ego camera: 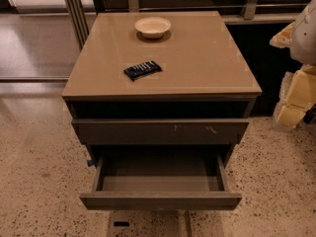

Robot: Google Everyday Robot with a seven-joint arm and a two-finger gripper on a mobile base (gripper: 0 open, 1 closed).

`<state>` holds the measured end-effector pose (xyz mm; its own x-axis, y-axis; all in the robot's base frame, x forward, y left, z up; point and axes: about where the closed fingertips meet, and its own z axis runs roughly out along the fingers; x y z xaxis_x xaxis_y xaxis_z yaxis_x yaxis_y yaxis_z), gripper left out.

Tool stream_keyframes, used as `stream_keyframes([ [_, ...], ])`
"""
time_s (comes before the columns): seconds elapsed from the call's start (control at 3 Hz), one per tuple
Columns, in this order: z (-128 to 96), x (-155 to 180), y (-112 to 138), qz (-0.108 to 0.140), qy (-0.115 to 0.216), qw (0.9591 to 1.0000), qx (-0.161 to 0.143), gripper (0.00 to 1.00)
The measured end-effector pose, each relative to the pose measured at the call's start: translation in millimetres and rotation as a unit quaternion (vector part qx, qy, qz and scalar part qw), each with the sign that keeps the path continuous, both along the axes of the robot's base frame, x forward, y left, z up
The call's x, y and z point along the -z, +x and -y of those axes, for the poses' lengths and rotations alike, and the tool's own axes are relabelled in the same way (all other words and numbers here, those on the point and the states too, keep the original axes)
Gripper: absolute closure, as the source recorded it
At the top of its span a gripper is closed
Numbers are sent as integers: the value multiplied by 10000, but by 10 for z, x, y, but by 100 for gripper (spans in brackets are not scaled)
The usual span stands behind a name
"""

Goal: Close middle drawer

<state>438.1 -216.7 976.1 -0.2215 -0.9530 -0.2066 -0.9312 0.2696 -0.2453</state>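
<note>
The middle drawer [160, 200] of the tan-topped cabinet [197, 78] is pulled far out toward me. It has a plain grey-brown front and its tray looks empty. Above it is the drawer front with white scratch marks [163, 131], standing slightly out from the cabinet body. My gripper [292, 105] shows at the right edge as a white and pale-yellow shape, to the right of the cabinet and above the floor. It is well apart from the middle drawer and touches nothing that I can see.
A beige bowl [153, 26] sits at the back of the cabinet top and a dark snack packet [142, 70] lies nearer the front. Speckled floor [39, 181] surrounds the cabinet. Metal posts [76, 14] and a dark wall base stand behind.
</note>
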Motion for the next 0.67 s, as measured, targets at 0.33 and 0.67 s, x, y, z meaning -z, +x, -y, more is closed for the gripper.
stream_keyframes([
  [0.33, 0, 0, 0, 0, 0, 10000, 0, 0],
  [0.67, -18, 58, 3, 152, 89, 9998, 18, 0],
])
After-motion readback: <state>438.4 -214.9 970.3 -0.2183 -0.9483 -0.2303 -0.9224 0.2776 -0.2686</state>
